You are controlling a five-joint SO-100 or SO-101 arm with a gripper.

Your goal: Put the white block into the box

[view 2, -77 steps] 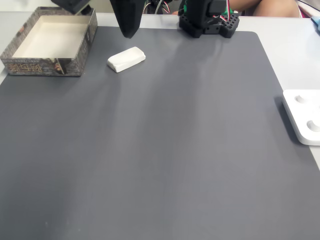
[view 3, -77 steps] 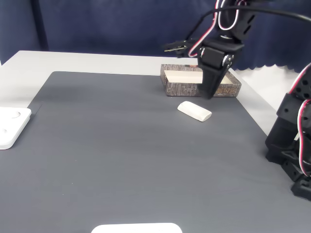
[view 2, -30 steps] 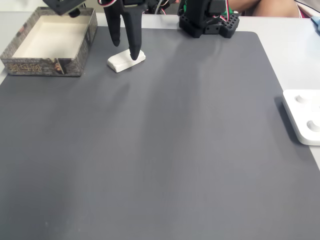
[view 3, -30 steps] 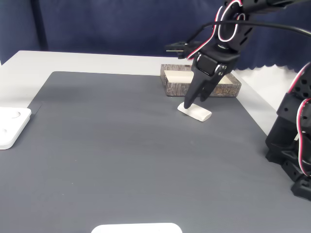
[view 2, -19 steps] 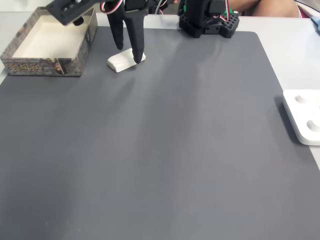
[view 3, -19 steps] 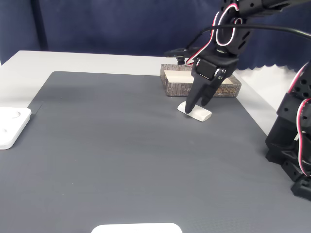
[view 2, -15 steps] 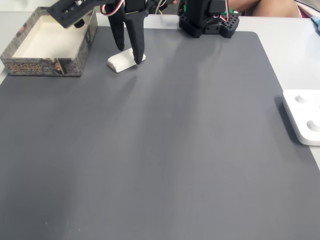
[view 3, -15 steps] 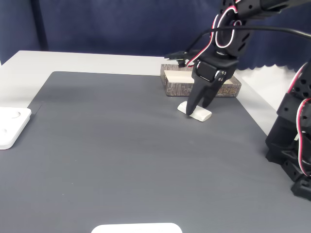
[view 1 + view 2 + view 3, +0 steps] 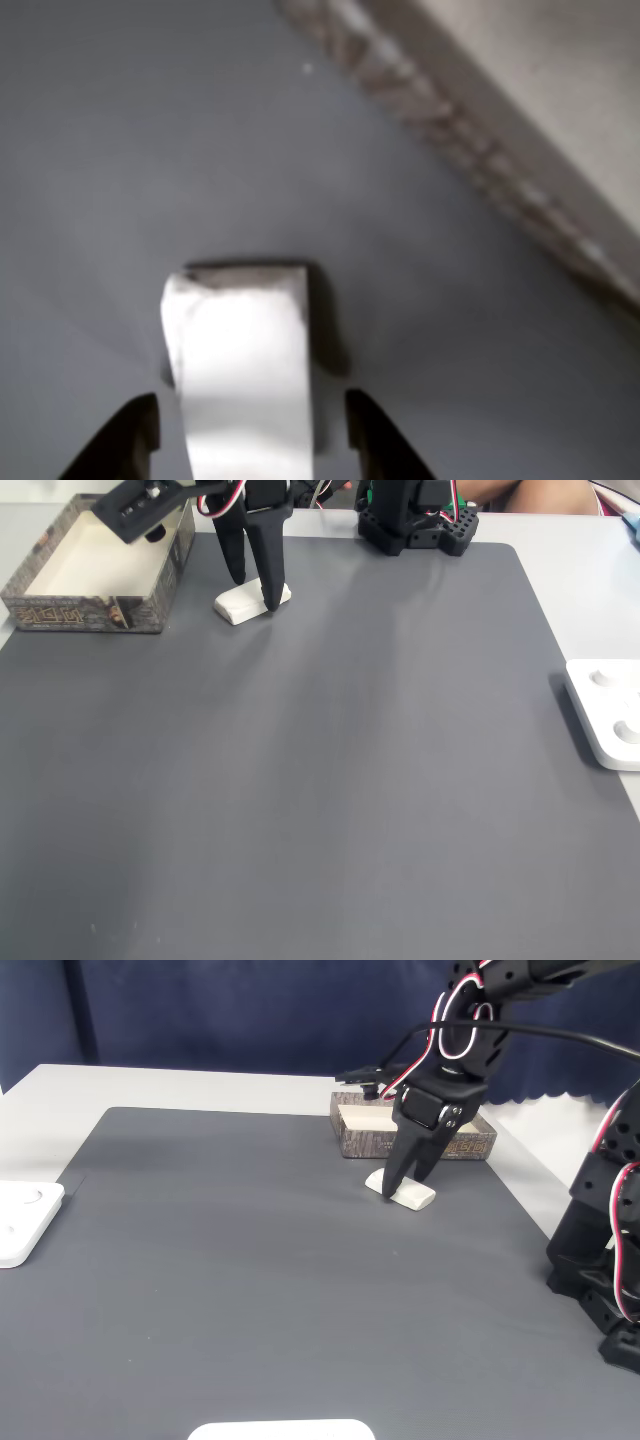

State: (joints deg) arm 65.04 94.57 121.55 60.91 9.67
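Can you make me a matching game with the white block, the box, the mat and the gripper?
Things:
1. white block
2. box
3. mat
4. gripper

States:
A. dark grey, covering the table
B. empty, pale beige inside
C. open, one finger on each side of the block
D. lying flat on the mat beside the box

Pairs: 1-D, 2-B, 3-A, 4-C
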